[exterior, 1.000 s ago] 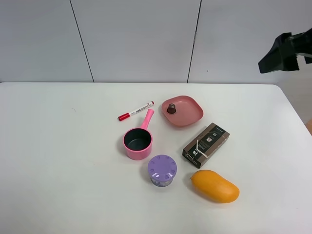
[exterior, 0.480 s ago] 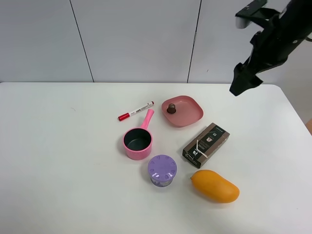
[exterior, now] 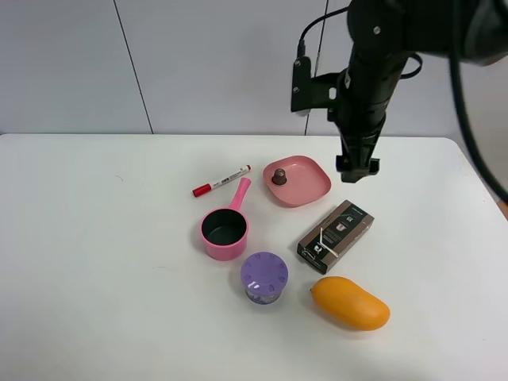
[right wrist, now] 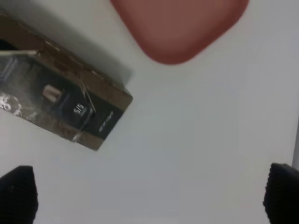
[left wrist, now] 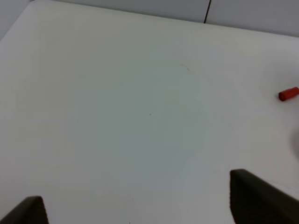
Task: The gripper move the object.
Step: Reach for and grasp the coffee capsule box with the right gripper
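The object, a slim dark brown box (exterior: pixel 336 236) with white print, lies flat on the white table (exterior: pixel 95 262) between the pink dish and the mango. It also shows in the right wrist view (right wrist: pixel 56 105). My right gripper (exterior: pixel 359 167) hangs on its black arm above the table, just beyond the box's far end and apart from it. In the right wrist view the right gripper (right wrist: pixel 149 196) is open and empty, with its fingertips (right wrist: pixel 18 191) spread wide. My left gripper (left wrist: pixel 140 210) is open and empty over bare table; it is out of the exterior view.
A pink dish (exterior: pixel 298 181) holding a small brown piece (exterior: pixel 279 176) sits beside the right gripper. A pink pot (exterior: pixel 225 230), a red marker (exterior: pixel 221 181), a purple jar (exterior: pixel 264 277) and an orange mango (exterior: pixel 350 302) lie around the box.
My right arm has swung in from the upper right, moving left and down to hang just beyond the box. Nothing on the table has moved.
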`<control>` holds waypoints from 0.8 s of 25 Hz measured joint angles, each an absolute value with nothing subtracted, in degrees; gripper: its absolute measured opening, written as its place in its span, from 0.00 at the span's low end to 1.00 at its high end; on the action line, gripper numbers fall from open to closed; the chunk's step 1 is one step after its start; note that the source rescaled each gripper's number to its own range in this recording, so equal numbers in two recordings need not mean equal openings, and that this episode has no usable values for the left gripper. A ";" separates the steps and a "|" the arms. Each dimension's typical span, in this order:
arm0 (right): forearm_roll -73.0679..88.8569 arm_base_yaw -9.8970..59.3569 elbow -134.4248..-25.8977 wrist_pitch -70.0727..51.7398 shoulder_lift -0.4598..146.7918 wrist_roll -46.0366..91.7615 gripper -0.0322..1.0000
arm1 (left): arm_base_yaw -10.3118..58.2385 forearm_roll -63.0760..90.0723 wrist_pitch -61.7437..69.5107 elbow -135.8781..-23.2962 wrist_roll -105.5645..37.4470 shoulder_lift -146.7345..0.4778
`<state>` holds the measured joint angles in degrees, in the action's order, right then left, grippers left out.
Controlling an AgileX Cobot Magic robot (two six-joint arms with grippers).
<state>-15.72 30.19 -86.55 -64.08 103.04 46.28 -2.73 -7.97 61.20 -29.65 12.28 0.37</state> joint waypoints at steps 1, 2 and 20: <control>-15.28 30.66 -86.55 -64.12 104.26 46.28 0.96 | -2.73 -7.97 61.20 -29.65 12.28 0.37; -14.61 31.04 -86.55 -64.29 105.28 46.28 0.96 | -2.73 -7.92 61.20 -29.65 12.28 0.37; -12.48 31.39 -76.06 -62.77 108.65 61.34 0.94 | -2.73 -7.92 61.20 -29.65 12.28 0.37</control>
